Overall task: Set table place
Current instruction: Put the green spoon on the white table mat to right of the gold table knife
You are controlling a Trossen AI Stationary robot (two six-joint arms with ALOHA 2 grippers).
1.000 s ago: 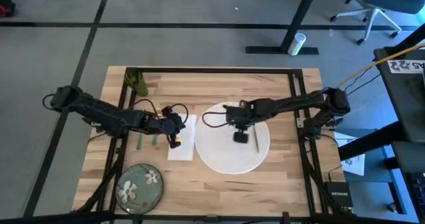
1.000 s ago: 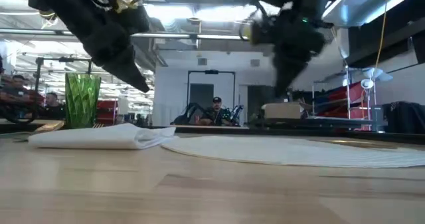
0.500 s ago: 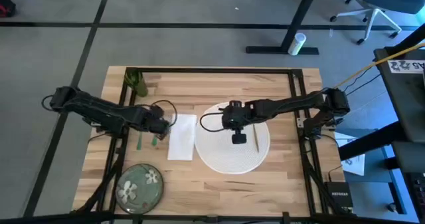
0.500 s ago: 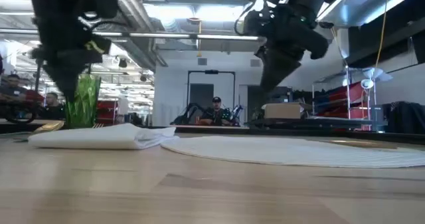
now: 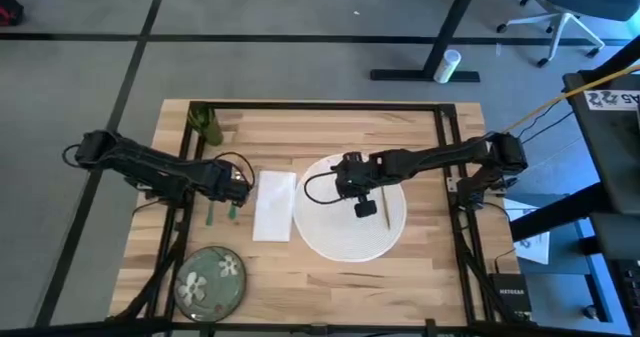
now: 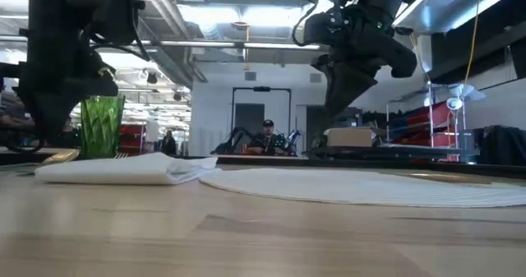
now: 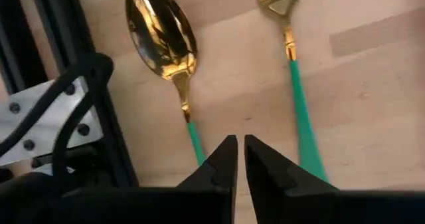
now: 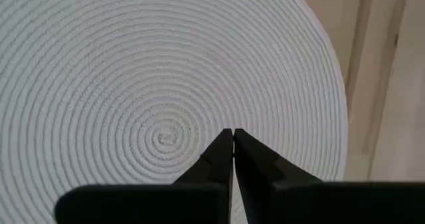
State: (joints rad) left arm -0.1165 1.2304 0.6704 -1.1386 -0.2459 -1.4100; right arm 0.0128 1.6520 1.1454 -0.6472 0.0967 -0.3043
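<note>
Pale butcher-block table (image 5: 330,127) carrying a white woven placemat (image 5: 340,232) near centre, white napkin (image 5: 273,205) touching its 9 o'clock edge, green floral plate (image 5: 210,278) off toward 7 o'clock, green cup (image 5: 207,123) at the 10 o'clock corner. Left gripper (image 7: 236,159) poised above the wood at 9 o'clock, fingers nearly pressed together and empty, between a gold spoon (image 7: 163,46) and a gold fork (image 7: 287,31), both green-handled. Right gripper (image 8: 232,151) over the placemat's middle, fingers pressed together, nothing pinched.
</note>
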